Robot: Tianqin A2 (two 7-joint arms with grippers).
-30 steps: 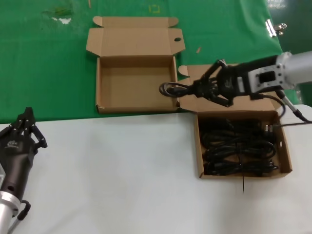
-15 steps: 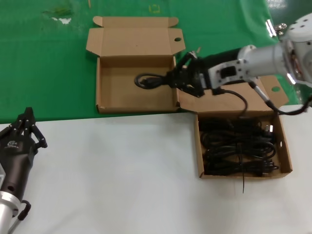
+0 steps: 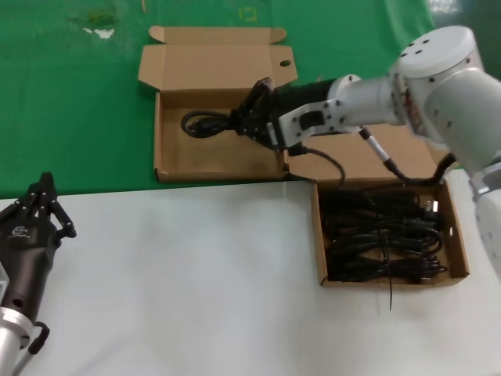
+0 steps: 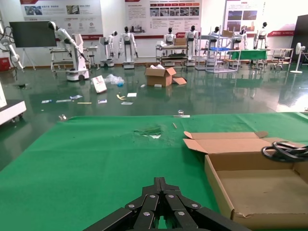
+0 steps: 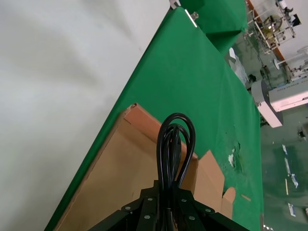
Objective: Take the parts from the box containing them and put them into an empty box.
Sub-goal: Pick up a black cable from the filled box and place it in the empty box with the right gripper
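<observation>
At the far left of the head view, the left end effector [image 3: 45,205] is parked well above the white part of the table [image 3: 196,274], its black fingers drawn together to a point, holding nothing.

Further right, on the green cloth [image 3: 70,102], sits the empty shallow brown cardboard mailer box [image 3: 168,153] with its lid flap folded back. The right end effector [image 3: 249,121] reaches across above this box, fingers clamped on a slim black coiled cable bundle [image 3: 205,124]. The bundle sticks out level towards the robot's left, its looped end hanging over the middle of the box floor. It appears to be above the cardboard, not resting on it.

At the right, on the white surface, the matching brown cardboard box with the remaining black cables [image 3: 462,258] lies close beside the empty one, several bundles [image 3: 383,235] packed inside.

The step in hand looks like setting the held bundle down. To do it well, the end effector should lower until the cable lies flat on the box floor, kept parallel to the walls and clear of the rim, before the fingers part. Letting go too high could let the coil spring loose or land across a wall.
</observation>
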